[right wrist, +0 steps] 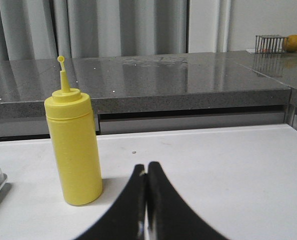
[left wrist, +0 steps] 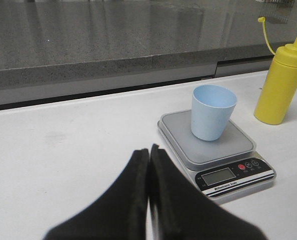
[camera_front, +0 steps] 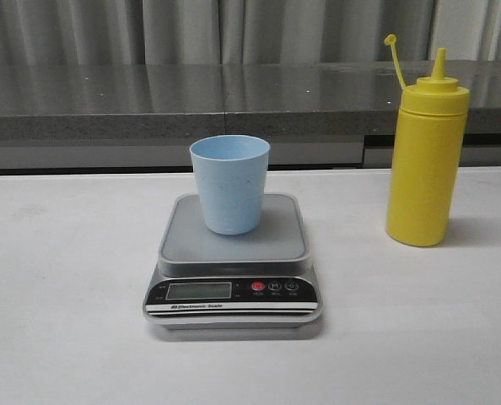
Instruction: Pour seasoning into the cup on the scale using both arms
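1. standing on the square platform of the scale (camera_front: 232,253), the light blue cup (camera_front: 229,184) is upright and looks empty, near the middle of the white table (camera_front: 65,295).
2. the yellow seasoning bottle (camera_front: 427,160) stands upright on the table, well apart from the scale on the robot's right, nozzle up, with its thin tethered cap sticking up beside the tip.
3. the right gripper (right wrist: 147,172) has its black fingers pressed together with nothing between them; the bottle (right wrist: 74,145) is near, ahead of it and off to the scale side.
4. the left gripper (left wrist: 149,160) is likewise closed and empty, well above the table, with the scale and cup (left wrist: 212,111) ahead.
5. the right arm is nearer the bottle, whose long axis is vertical, so a sideways grasp around its body seems likely.
6. the scale's display is too small to read.
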Robot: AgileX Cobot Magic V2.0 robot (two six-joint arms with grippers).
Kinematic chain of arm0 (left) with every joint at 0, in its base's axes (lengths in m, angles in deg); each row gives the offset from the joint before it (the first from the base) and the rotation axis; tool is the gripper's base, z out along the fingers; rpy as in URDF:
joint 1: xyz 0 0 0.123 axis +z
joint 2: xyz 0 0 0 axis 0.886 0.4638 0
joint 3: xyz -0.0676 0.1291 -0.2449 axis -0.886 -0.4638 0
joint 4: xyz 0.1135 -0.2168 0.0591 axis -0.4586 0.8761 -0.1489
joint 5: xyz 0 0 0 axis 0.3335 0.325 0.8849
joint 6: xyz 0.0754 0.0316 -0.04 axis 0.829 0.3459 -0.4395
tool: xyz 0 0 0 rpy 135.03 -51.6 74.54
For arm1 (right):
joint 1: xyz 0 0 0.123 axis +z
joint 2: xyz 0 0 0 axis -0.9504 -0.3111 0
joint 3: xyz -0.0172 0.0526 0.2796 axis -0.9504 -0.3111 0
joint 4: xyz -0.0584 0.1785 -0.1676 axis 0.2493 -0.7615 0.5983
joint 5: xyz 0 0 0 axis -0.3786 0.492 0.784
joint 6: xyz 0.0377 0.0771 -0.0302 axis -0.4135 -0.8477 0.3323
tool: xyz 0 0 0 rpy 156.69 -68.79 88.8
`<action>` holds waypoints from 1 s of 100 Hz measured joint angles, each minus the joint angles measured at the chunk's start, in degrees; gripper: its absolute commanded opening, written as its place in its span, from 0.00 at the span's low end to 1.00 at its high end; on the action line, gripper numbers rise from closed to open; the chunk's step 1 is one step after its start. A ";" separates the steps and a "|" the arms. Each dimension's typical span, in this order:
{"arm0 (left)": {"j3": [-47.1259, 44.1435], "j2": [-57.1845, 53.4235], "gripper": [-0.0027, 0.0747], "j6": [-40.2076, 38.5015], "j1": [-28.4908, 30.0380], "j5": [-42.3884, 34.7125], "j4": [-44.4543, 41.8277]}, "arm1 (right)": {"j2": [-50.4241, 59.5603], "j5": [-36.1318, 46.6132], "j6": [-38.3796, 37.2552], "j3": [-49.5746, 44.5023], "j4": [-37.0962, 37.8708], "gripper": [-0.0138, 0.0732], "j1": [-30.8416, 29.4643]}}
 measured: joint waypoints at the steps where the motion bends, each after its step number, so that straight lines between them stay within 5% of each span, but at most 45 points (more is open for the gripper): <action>1: 0.00 0.00 0.01 0.00 0.00 0.00 0.00 | 0.00 0.00 0.00 0.00 0.00 0.08 0.00; 66: -0.78 0.00 0.01 0.00 0.10 0.00 -0.55 | 0.00 -0.09 0.00 0.00 0.00 0.08 0.00; 100: -10.43 -0.28 0.01 -4.19 7.97 -14.90 -7.51 | 0.00 -0.09 -0.10 0.00 0.00 0.08 0.00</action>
